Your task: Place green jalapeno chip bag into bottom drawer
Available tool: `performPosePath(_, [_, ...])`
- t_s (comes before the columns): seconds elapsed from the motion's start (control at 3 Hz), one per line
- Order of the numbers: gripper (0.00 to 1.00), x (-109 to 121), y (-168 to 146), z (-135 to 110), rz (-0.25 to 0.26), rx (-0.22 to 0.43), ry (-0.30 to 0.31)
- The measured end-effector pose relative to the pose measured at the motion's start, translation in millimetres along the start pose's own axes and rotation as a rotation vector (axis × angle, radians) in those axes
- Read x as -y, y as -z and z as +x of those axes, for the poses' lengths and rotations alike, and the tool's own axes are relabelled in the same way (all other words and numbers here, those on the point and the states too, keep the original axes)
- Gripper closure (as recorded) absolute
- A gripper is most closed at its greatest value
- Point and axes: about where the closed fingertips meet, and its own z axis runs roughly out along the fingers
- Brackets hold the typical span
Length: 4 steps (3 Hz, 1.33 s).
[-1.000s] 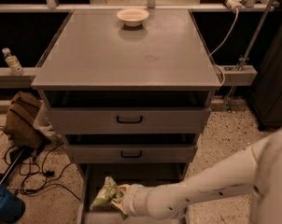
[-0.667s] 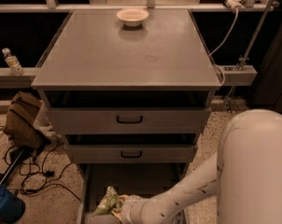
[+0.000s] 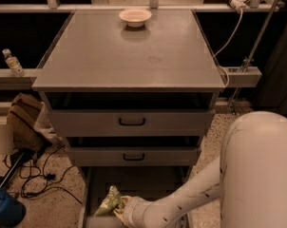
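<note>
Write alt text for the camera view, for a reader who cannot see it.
A robot arm's claw reaches into the open bottom drawer of a grey cabinet, right against a green jalapeno chip bag at the drawer's front left. A white bowl sits at the back of the cabinet top.

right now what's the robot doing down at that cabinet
The robot's arm reaches down into the pulled-out bottom drawer. Its gripper is low at the drawer's front left, right against the green jalapeno chip bag, which is already inside the drawer. The bag has not been let go yet. A white bowl sits on the cabinet top.
</note>
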Motion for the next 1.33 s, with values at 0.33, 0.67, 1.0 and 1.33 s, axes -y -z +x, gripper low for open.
performPosePath(0.33, [1.00,4,-8,16,0.032,0.045,-0.027])
performPosePath(0.67, [1.00,39,-18,48,0.188,0.152,-0.094])
performPosePath(1.0, [1.00,54,-35,87,0.303,0.224,-0.124])
performPosePath(1.33, [1.00,50,-81,135,0.301,0.254,-0.152])
